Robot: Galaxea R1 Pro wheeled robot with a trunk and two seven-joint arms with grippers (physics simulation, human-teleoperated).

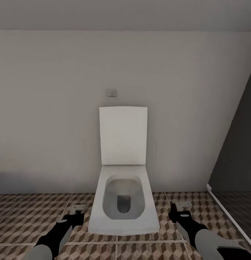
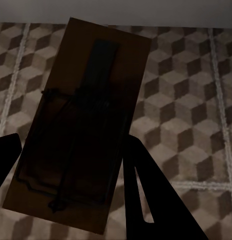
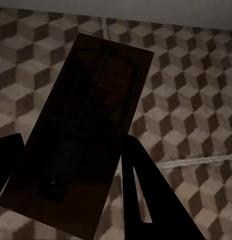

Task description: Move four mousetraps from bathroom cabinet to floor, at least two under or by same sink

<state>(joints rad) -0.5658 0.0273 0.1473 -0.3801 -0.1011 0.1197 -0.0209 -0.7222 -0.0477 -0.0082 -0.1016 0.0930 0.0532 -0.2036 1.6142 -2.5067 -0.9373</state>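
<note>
The robot faces a white toilet [image 1: 123, 202] with its lid raised against the wall. Each hand grips 1 mousetrap above the bathroom floor [image 1: 27, 216]: the left hand [image 2: 71, 165] clamps the left mousetrap [image 2: 81, 125], the right hand [image 3: 71, 165] clamps the right mousetrap [image 3: 86, 130].

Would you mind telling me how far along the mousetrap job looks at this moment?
Done: two mousetraps are out of storage. In hand: the left gripper holds one mousetrap and the right gripper holds another mousetrap, both above the bathroom floor beside the toilet. Left: no trap lies on the tiles yet, and the robot faces no sink here, so placing remains.
</note>
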